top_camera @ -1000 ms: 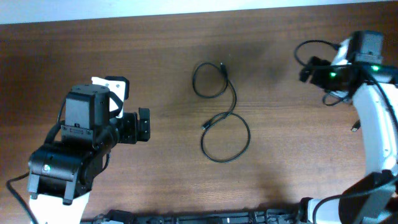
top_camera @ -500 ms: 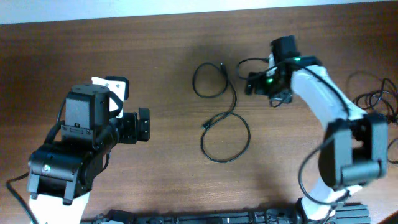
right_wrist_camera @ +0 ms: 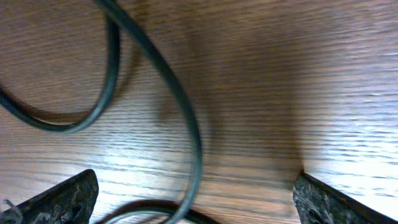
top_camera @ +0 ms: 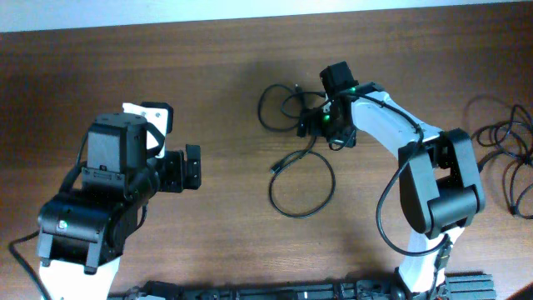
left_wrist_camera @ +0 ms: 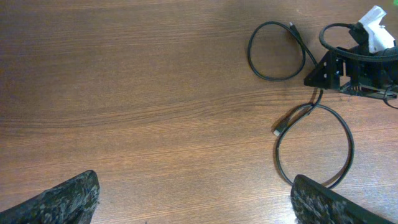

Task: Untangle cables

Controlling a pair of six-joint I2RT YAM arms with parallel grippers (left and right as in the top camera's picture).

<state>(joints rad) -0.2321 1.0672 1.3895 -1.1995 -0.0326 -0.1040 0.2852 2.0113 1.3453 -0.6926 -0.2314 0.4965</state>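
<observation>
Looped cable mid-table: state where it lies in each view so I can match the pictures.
Overhead: cable at picture centre, in two loops.
Left wrist: cable in the upper right.
Right wrist: cable close up, curving through the left half.
Shared landmark: right gripper, open, over the narrow part between the loops.
</observation>
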